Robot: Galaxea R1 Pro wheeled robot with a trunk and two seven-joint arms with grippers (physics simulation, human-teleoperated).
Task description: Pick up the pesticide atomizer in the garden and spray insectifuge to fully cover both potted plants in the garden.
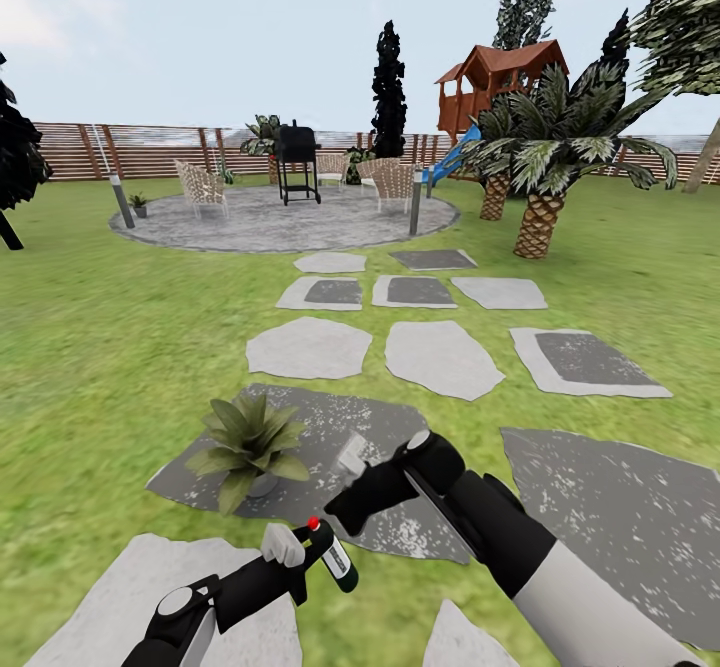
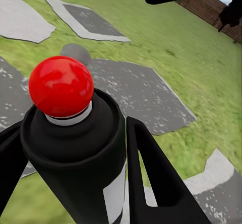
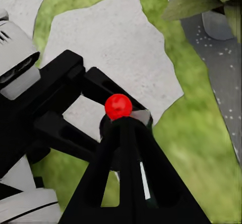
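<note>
The pesticide atomizer (image 1: 335, 555), seemingly light and rigid, is sitting clamped mid-body in the left tool (image 1: 300, 557), with the potted plant (image 1: 247, 439) at eleven o'clock and the right tool (image 1: 352, 459), whose opening I cannot tell, hovering above.

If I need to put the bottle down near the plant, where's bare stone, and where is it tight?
Bare stone: the speckled dark slab right of the potted plant, up to the right gripper; also the pale slab left of the left gripper. It is tight where both grippers meet around the spray bottle, and under the plant's leaves.
</note>
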